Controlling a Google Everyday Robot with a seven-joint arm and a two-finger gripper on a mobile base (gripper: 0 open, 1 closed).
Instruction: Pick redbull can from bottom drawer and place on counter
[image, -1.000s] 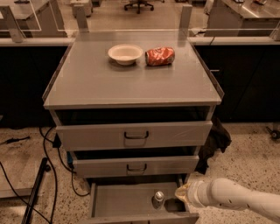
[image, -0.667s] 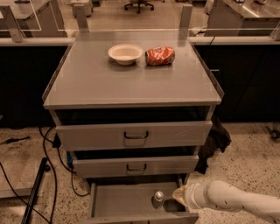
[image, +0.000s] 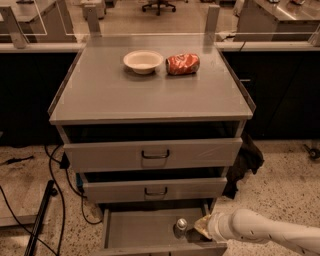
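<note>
The redbull can (image: 181, 228) stands upright in the open bottom drawer (image: 135, 234), right of its middle; its shiny lid shows. My gripper (image: 199, 230) reaches in from the right on a white arm and sits right beside the can, with a small gap to its right side. The counter (image: 150, 90) is the grey cabinet top above the drawers.
A white bowl (image: 143, 61) and a crushed red-orange soda can (image: 182, 64) lie at the back of the counter. Two drawers with dark loop handles (image: 155, 154) stick out slightly above the bottom drawer. Cables (image: 55, 185) trail on the floor at left. A dark cloth (image: 247, 160) hangs at right.
My gripper has moved down a little and opened partway beside the can. The can has not moved.
</note>
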